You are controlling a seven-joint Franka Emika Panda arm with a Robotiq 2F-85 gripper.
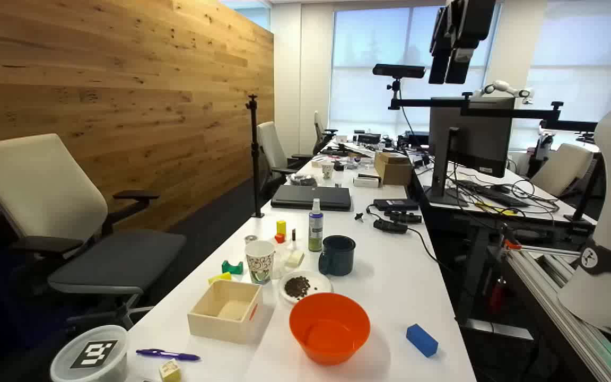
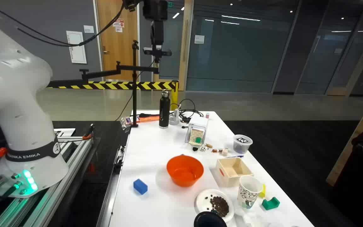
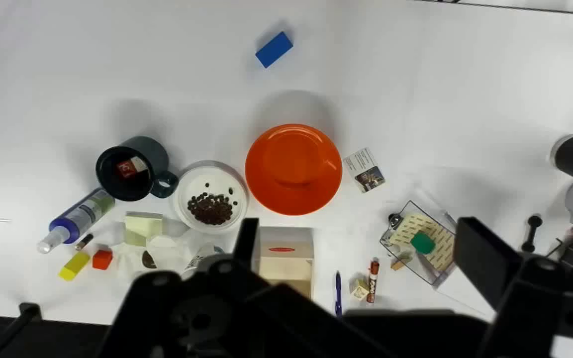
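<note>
Two jaws of your gripper (image 3: 357,229) stand wide apart in the wrist view, holding nothing; the orange bowl (image 3: 294,169) sits upright on the bench (image 3: 182,64) near the middle of that view; above the bowl you see a blue block (image 3: 274,49), well apart from it; just left of the bowl lies a white plate (image 3: 194,183) with dark beans (image 3: 211,209) heaped on it, and farther left a dark mug (image 3: 154,155) with a red-marked item (image 3: 131,167) inside; just right of the bowl is a printed card (image 3: 365,170); below the bowl you find a wooden box (image 3: 289,252), partly hidden by your gripper.

In an exterior view your gripper hangs high above the bench; behind the bowl and to its left you have a paper cup (image 1: 260,261); farther behind the bowl stands a spray bottle (image 1: 315,228); a purple pen (image 1: 167,354) lies well left of the bowl.

In an exterior view a black bottle (image 2: 164,110) stands far behind the bowl; a green curved block (image 2: 270,203) lies in front of the bowl, to its right; left of the bowl, off the bench, is the arm's white base (image 2: 43,171), lights lit green.
</note>
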